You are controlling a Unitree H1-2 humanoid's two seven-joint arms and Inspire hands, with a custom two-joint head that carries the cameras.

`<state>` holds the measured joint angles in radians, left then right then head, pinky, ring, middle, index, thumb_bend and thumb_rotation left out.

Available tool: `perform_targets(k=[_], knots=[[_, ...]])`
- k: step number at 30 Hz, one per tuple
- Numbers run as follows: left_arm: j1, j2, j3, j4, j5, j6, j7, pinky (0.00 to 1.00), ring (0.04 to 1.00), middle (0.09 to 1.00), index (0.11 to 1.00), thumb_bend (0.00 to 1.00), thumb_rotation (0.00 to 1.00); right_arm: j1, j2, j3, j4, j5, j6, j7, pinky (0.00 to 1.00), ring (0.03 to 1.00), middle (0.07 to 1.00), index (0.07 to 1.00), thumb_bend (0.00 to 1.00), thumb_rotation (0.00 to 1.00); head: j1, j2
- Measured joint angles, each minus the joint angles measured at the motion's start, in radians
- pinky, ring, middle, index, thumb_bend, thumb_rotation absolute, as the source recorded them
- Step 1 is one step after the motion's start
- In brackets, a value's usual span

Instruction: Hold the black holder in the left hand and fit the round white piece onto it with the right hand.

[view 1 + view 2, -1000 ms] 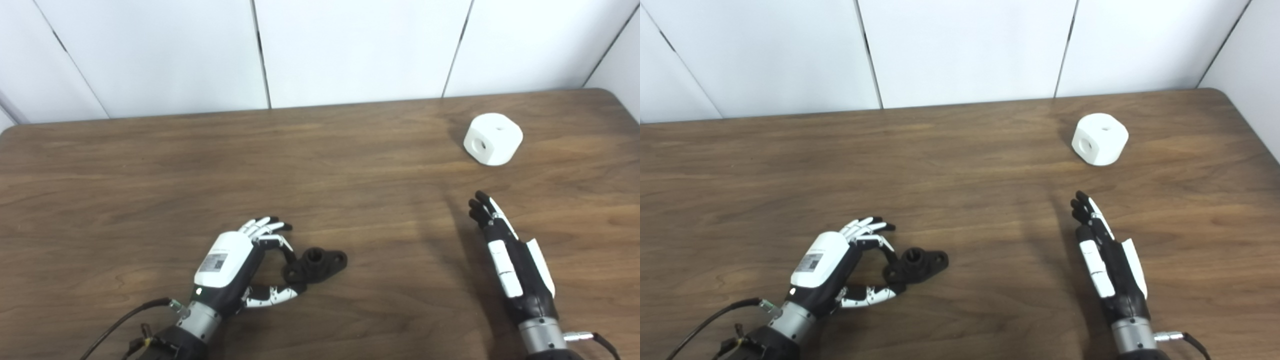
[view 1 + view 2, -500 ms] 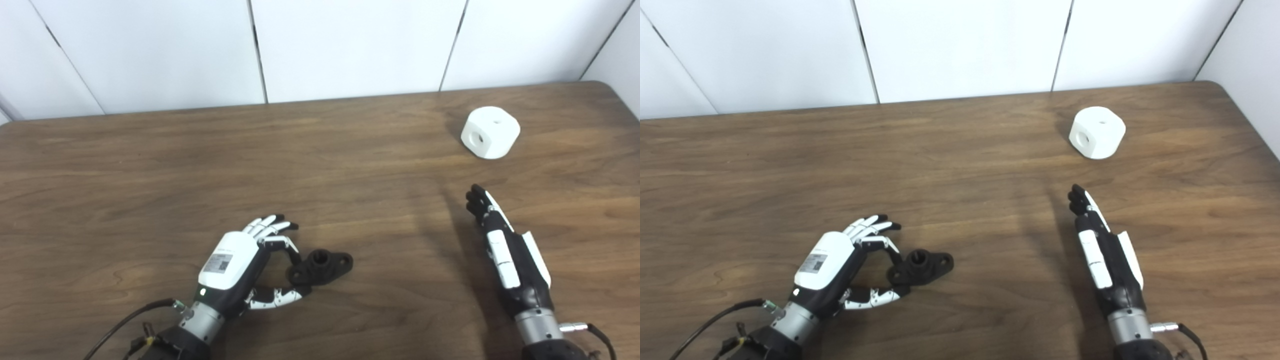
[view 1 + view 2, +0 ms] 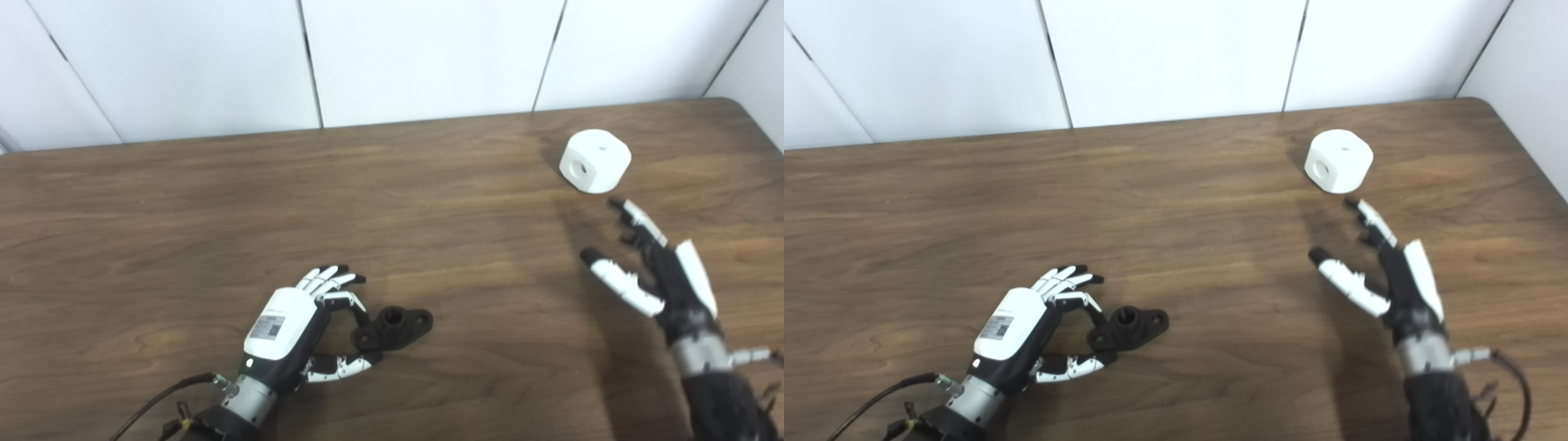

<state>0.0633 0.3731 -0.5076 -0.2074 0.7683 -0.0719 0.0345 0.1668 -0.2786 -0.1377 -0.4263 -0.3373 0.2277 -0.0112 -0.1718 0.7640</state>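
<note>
Spreading across both views, the wooden table (image 3: pixel 184 202) carries everything. Toward its near right edge the right hand (image 3: pixel 658 269) is raised with fingers and thumb spread apart, holding nothing, its fingertips just short of the round white piece (image 3: pixel 595 160), which sits near the far right corner. Near the near edge, the left hand (image 3: pixel 294 327) pinches one end of the black holder (image 3: pixel 395 321), which lies flat on the wood.

Black holder (image 3: pixel 395 327); white round piece (image 3: pixel 594 161); brown wood-grain table (image 3: pixel 184 214); black-and-white hands; white wall panels (image 3: pixel 422 55).
</note>
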Motion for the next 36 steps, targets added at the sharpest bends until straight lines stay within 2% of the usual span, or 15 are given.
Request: perform_targets(k=[4, 6, 12, 20, 23, 27, 36], knots=[[0.000, -0.006, 0.000, 0.012, 0.000, -0.013, 0.011, 0.92, 0.909, 0.836, 0.488, 0.52, 0.05, -0.083, -0.033, -0.003, -0.006, -0.079, 0.076, 0.006, 1.00, 0.999, 0.977, 0.934, 0.79, 0.48, -0.006, -0.008], [0.000, -0.007, 0.000, 0.013, 0.000, -0.013, 0.011, 0.92, 0.908, 0.837, 0.488, 0.52, 0.05, -0.115, -0.052, -0.003, -0.002, -0.105, 0.082, 0.008, 1.00, 1.000, 0.974, 0.936, 0.80, 0.44, -0.020, -0.017], [0.000, -0.008, 0.002, 0.018, 0.000, -0.018, 0.014, 0.91, 0.900, 0.827, 0.488, 0.52, 0.05, -0.205, -0.092, -0.008, 0.049, -0.169, 0.120, 0.008, 1.00, 1.000, 0.981, 0.926, 0.81, 0.44, -0.058, -0.052], [0.001, -0.010, 0.001, 0.033, 0.000, -0.038, 0.039, 0.89, 0.891, 0.817, 0.488, 0.52, 0.05, -0.311, -0.132, 0.001, 0.187, -0.229, 0.141, 0.004, 0.95, 1.000, 1.000, 0.907, 0.85, 0.39, -0.052, -0.068], [0.003, -0.010, 0.002, 0.033, 0.000, -0.041, 0.041, 0.89, 0.891, 0.817, 0.488, 0.52, 0.05, -0.336, -0.148, 0.017, 0.235, -0.242, 0.132, 0.000, 0.94, 1.000, 1.000, 0.910, 0.86, 0.40, -0.054, -0.072], [0.005, -0.011, 0.002, 0.033, 0.001, -0.042, 0.042, 0.89, 0.893, 0.818, 0.488, 0.52, 0.05, -0.379, -0.174, 0.051, 0.295, -0.270, 0.136, 0.005, 0.97, 1.000, 1.000, 0.935, 0.87, 0.44, -0.072, -0.077], [0.009, -0.012, 0.006, 0.033, 0.000, -0.047, 0.042, 0.91, 0.898, 0.819, 0.488, 0.52, 0.04, -0.464, -0.175, 0.118, 0.371, -0.321, 0.233, 0.040, 0.99, 1.000, 1.000, 0.956, 0.90, 0.51, -0.101, -0.089]])
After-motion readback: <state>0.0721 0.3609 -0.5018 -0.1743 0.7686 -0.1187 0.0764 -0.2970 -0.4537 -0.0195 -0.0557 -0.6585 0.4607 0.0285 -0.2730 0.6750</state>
